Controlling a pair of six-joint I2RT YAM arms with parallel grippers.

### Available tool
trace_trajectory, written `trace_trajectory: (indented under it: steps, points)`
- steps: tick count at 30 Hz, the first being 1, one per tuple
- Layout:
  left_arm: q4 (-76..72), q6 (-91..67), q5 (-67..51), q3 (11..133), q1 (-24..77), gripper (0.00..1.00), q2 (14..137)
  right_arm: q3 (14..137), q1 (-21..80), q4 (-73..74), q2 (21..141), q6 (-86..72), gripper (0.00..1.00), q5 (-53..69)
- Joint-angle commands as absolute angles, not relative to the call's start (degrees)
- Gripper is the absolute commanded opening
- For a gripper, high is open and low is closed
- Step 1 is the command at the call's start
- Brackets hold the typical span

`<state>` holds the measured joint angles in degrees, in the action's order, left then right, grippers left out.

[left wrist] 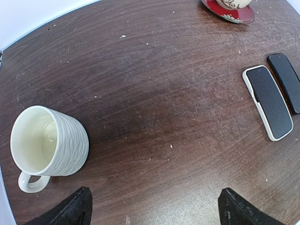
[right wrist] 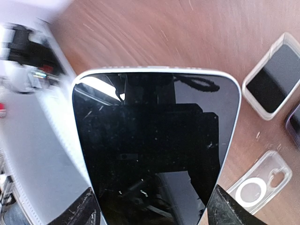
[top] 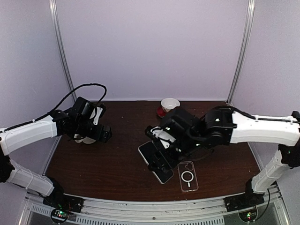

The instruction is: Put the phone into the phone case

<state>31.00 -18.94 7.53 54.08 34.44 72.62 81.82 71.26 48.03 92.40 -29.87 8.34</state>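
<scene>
My right gripper (top: pixel 162 154) (right wrist: pixel 152 206) is shut on the phone (right wrist: pixel 154 140), a black-screened handset with a pale rim, one finger on each long edge. In the top view the phone (top: pixel 163 172) hangs over the table's front middle. The clear phone case (top: pixel 188 176) with a white ring lies flat just right of it, and also shows low at the right of the right wrist view (right wrist: pixel 257 188). My left gripper (top: pixel 101 133) (left wrist: pixel 154 206) is open and empty over bare wood at the left.
A second phone in a white case (top: pixel 148 152) (left wrist: pixel 267 101) (right wrist: pixel 271 83) lies at the right of both wrist views, with a black handset (left wrist: pixel 286 79) beside it. A white mug (left wrist: pixel 47 145) (top: pixel 84 139) stands by the left gripper. A cup on a red saucer (top: pixel 168 105) stands at the back.
</scene>
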Motion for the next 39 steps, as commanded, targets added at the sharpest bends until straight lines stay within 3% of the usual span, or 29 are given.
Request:
trace_trajectory:
  steps: [1, 12, 16, 20, 23, 27, 29, 33, 39]
  points:
    - [27.58, -17.59, 7.87, 52.88, 33.93, 0.98, 70.46, 76.22, 70.42, 39.14, 80.46, -19.56, 0.45, 10.61]
    - [27.31, -16.92, 7.76, 52.65, 33.92, 0.97, 70.71, 62.63, 60.84, 21.11, 59.97, -20.63, 0.44, 28.42]
    - [27.29, -16.88, 7.10, 52.65, 33.93, 0.98, 70.91, 61.75, 60.05, 22.59, 58.42, -21.95, 0.43, 23.70]
    - [27.30, -16.88, 6.40, 52.73, 33.93, 0.98, 71.30, 61.74, 59.85, 31.23, 59.25, -29.22, 0.41, 0.82]
    - [27.36, -16.92, 5.67, 52.73, 33.93, 0.98, 71.45, 57.81, 59.85, 31.90, 59.05, -34.51, 0.40, -7.17]
    - [27.30, -16.79, 5.36, 52.74, 33.93, 0.98, 71.75, 49.42, 59.85, 16.98, 56.71, -37.67, 0.40, -0.63]
    - [27.21, -16.72, 4.54, 52.81, 33.92, 0.98, 71.84, 49.91, 59.85, 17.73, 56.87, -37.07, 0.38, 1.85]
    - [24.45, -15.40, -5.11, 52.82, 33.90, 0.97, 71.71, 56.70, 59.94, 30.97, 59.27, -31.27, 0.35, -2.30]
    - [22.03, -14.88, -36.60, 58.22, 34.72, 0.88, 69.60, 65.41, 61.27, 41.85, 65.93, -13.08, 0.34, -2.64]
